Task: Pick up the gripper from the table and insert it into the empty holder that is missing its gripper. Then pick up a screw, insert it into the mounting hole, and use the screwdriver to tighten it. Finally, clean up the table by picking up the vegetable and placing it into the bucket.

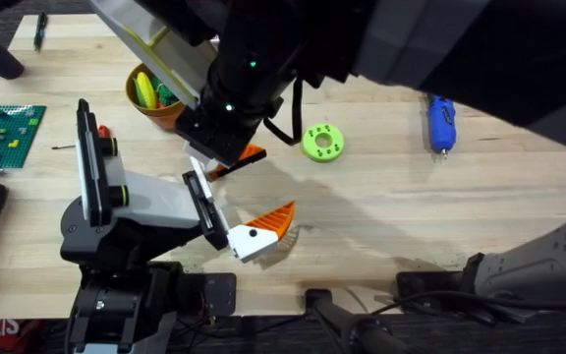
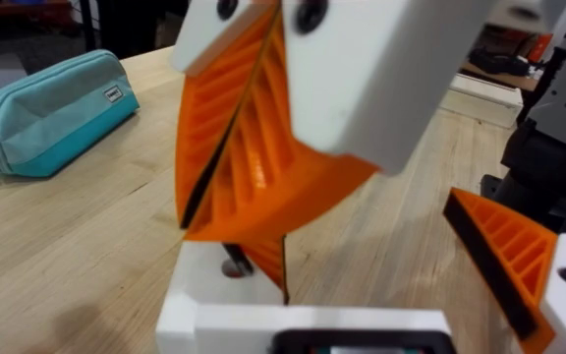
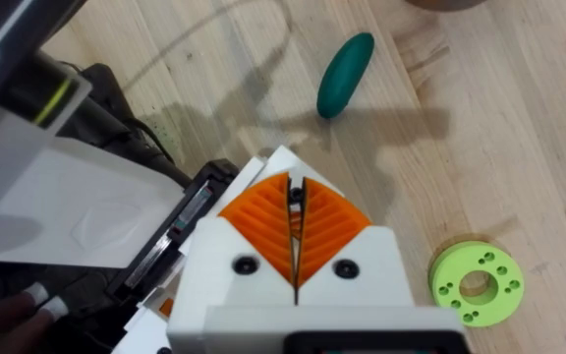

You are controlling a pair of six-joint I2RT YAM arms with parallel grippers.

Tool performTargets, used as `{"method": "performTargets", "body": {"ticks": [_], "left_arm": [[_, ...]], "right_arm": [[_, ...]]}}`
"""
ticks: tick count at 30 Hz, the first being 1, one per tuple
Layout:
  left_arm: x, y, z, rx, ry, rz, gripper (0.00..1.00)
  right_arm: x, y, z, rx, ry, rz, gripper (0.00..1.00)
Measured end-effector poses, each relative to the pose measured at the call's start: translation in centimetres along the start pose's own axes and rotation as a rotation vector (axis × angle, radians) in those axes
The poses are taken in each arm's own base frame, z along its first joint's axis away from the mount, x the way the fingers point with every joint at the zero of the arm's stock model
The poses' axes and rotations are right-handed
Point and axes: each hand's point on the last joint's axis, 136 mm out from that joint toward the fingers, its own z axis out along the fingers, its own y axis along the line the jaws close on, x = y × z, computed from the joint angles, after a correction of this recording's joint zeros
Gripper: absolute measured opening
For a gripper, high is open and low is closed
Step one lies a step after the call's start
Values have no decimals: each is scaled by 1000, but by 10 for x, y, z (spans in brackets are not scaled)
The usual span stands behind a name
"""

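Note:
My right gripper [image 1: 220,155] reaches across from the upper right, shut on a small dark screw. It hangs right at the mounting hole of the white holder [image 3: 180,234] on my left gripper, which already has its orange finger in. My left gripper [image 1: 232,202] stands open; its other jaw carries an orange finger [image 2: 504,258]. The blue screwdriver [image 1: 441,123] lies at the far right. A dark green vegetable [image 3: 345,74] lies on the table [image 1: 411,216]. The orange bucket [image 1: 155,98] stands at the back left.
A lime-green disc with holes [image 1: 322,143] lies just right of my right gripper. A green brick plate [image 1: 3,133] sits at the left edge. A teal pouch [image 2: 52,113] lies farther off. The bucket holds yellow and green items.

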Motion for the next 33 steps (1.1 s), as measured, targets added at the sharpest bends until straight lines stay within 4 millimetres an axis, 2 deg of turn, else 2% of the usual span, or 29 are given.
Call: {"method": "performTargets", "body": {"ticks": [9,14,18,28,33], "left_arm": [[0,0,0,-1,-1,-1,984],[0,0,0,0,-1,-1,984],[0,0,0,0,-1,-1,984],[0,0,0,0,-1,-1,984],[0,0,0,0,-1,-1,984]], "right_arm": [[2,-11,-4,70,3,-1,11],[-3,-16,-26,106,-47,-3,11],[-6,-9,-38,73,-76,-5,11],[-10,1,-34,9,-96,-9,11],[0,3,-21,-11,-62,-2,11]]}}
